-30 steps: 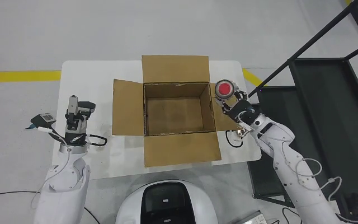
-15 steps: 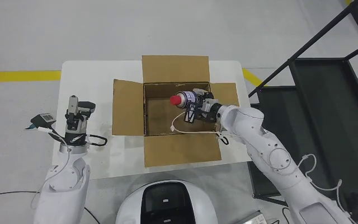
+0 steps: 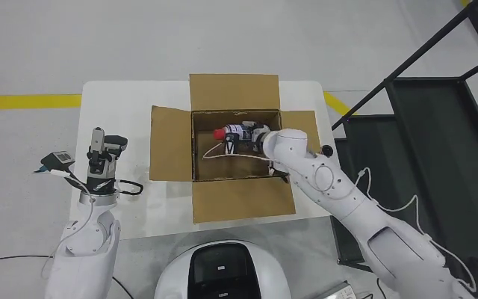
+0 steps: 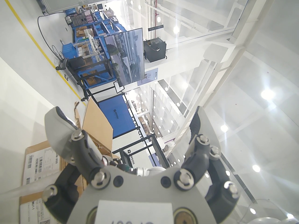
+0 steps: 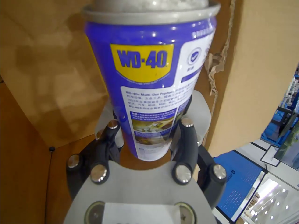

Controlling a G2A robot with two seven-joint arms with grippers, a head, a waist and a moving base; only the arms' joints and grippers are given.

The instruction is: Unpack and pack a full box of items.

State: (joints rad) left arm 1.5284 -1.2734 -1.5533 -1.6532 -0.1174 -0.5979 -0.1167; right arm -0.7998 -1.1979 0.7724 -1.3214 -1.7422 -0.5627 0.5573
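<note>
Cardboard makes up the open box [image 3: 234,91], which stands in the middle of the white table [image 3: 127,97] with all four flaps folded out. The right arm bends over the near right corner of the box and goes down into the opening. The right gripper [image 3: 254,135] is inside, near the far wall. Its jaws are closed on the lower part of a spray can [image 3: 237,132], one finger on each side of the body, as the right wrist view shows for the gripper [image 5: 151,127] and the can [image 5: 144,71]. The can is blue with a yellow label, a grey dome and a red cap [image 3: 219,134]. It lies almost level, with the cap pointing to the robot's left. Brown walls of the box are behind it and beside it. I cannot tell if the can touches the bottom of the box. A thin white cable [image 3: 213,153] hangs in the box just under the cap. The left gripper [image 3: 106,140] is at the left side of the table, well apart from the box. In the left wrist view this gripper [image 4: 127,122] has its jaws wide apart, with nothing between them.
</note>
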